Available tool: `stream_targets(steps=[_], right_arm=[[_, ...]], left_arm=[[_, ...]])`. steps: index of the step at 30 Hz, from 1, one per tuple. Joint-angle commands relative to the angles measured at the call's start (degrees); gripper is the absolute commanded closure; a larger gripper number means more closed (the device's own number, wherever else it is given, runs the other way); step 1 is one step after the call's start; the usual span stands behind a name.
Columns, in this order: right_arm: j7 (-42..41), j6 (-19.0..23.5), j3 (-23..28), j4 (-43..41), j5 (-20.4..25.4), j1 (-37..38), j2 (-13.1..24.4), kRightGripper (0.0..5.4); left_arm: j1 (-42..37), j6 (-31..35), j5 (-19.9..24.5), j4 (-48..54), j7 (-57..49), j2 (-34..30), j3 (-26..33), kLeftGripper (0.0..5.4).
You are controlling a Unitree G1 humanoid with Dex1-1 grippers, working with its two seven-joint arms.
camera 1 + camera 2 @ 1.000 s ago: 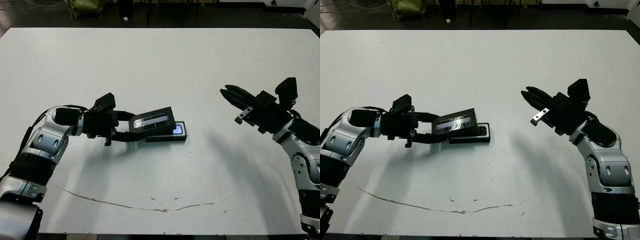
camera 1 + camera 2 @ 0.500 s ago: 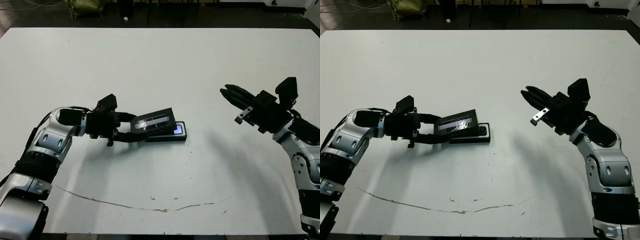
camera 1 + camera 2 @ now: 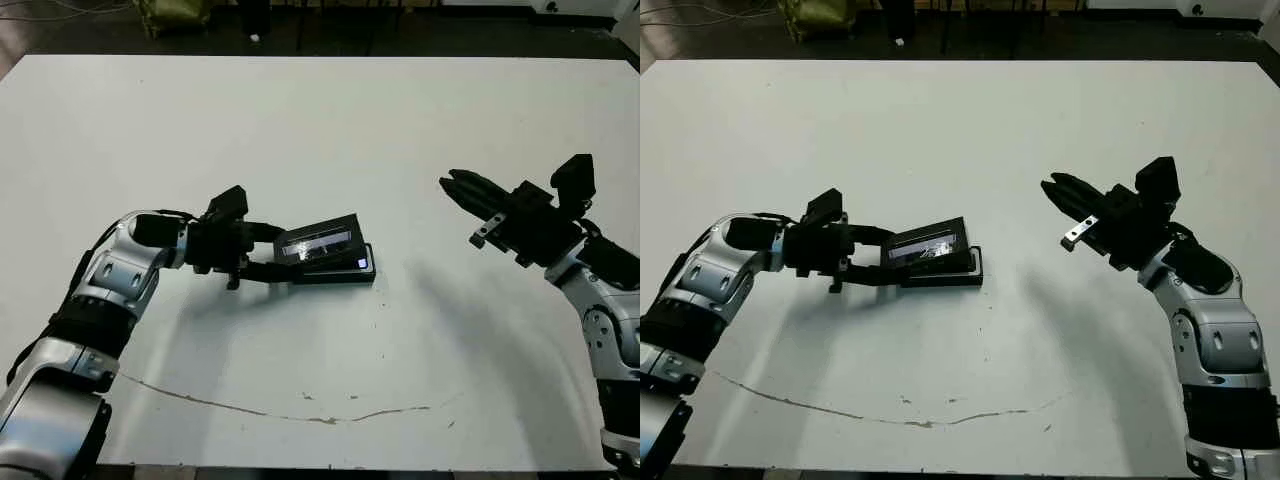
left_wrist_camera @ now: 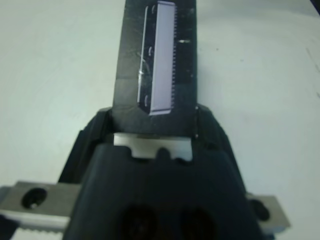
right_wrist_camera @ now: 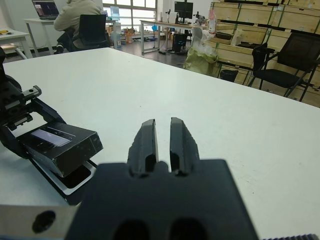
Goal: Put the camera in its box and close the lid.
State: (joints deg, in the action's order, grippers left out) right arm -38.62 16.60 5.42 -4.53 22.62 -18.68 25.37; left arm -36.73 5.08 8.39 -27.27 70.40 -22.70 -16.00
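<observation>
One white table [image 3: 320, 130] carries one box [image 3: 352, 277], one lid [image 3: 320, 243] and one camera [image 3: 358, 264], with two grippers above it. The left gripper [image 3: 278, 254] reaches in from the robot's left and pinches the lid by its near edge, one black finger on each side of it; in the left wrist view the lid [image 4: 156, 65] runs straight out from between those fingers, its long glossy window strip facing up. The lid is tilted — its gripped end sits lower, its far end is raised over the box, which lies flat on the table near the middle. The lid covers most of the box, and only the box's right end shows past it, where a small bluish glow marks the camera lying inside the tray. The right gripper [image 3: 449, 183] hangs well apart to the right, above bare table, holding nothing — its two fingers [image 5: 148, 142] stand nearly together with only a narrow slit between them. Beyond the table's far edge one person [image 5: 75, 17] sits at a desk, back turned.
</observation>
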Motion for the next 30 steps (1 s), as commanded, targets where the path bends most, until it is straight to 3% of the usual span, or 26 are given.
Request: stream_targets(steps=[1,11,30], right_arm=[[0.23,1.04,0.27,0.02,0.00,1.13,0.42,5.40],[0.15,0.81,0.20,0.20,0.20,1.07,0.22,5.40],[0.86,1.46,0.11,-0.49,0.21,1.35,0.27,5.40]], left_arm=[[0.79,0.64,-2.20,-1.71,0.10,0.47,-1.85,3.19],[0.54,-2.69,-3.72,-3.68,-0.03,0.76,-3.40,3.19],[-1.38,-2.03,-5.17,-8.53,0.85,-0.26,-4.84,3.19]])
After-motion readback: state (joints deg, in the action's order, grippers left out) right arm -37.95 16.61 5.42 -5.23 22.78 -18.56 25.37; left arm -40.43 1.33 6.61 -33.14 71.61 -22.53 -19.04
